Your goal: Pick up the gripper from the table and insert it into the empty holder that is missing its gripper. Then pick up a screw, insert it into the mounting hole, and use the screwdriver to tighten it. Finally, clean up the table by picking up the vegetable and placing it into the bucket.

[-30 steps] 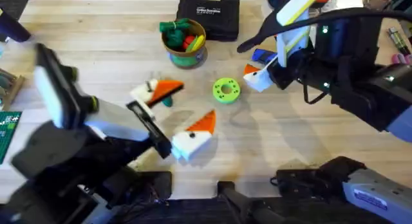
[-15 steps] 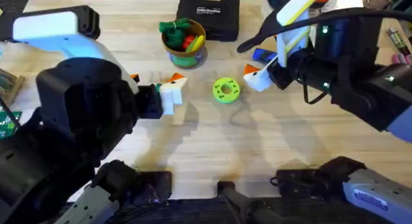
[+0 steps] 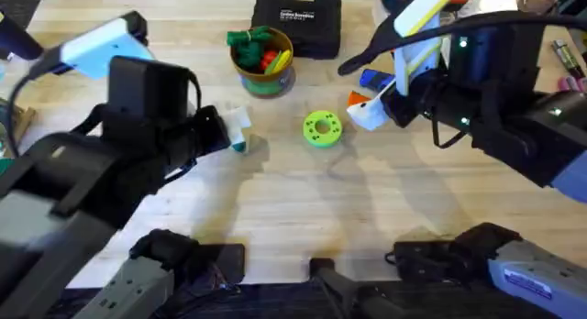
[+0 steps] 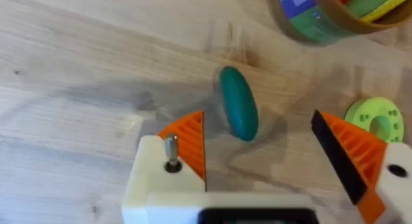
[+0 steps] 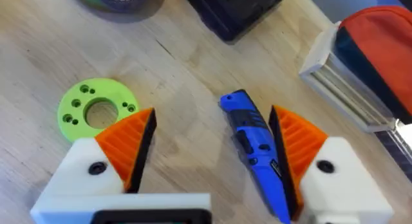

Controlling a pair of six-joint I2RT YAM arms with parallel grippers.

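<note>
The vegetable [image 4: 238, 111], a dark green oblong, lies on the wood close to the bucket [image 4: 315, 21]. My left gripper [image 4: 270, 153] hangs over it, open, and the vegetable sits nearer one orange ribbed pad [image 4: 190, 143]. That pad's white holder [image 4: 154, 179] has a metal screw [image 4: 170, 150] in it. From overhead the left gripper [image 3: 235, 131] is just above the vegetable [image 3: 239, 147], in front of the bucket [image 3: 264, 60]. My right gripper [image 5: 215, 147] is open astride the blue screwdriver [image 5: 257, 147], which lies on the table [image 3: 367, 200]. A loose gripper is out of view.
A flat green disc [image 3: 322, 128] with holes lies mid-table between the two arms. A black case [image 3: 296, 24] sits at the back behind the bucket. Red and white equipment [image 5: 367, 63] stands by the right gripper. The bucket holds bunched toy vegetables [image 3: 257, 46].
My left arm has swung from the table's middle toward the back left, bringing its gripper over the vegetable. The right arm has not moved.
</note>
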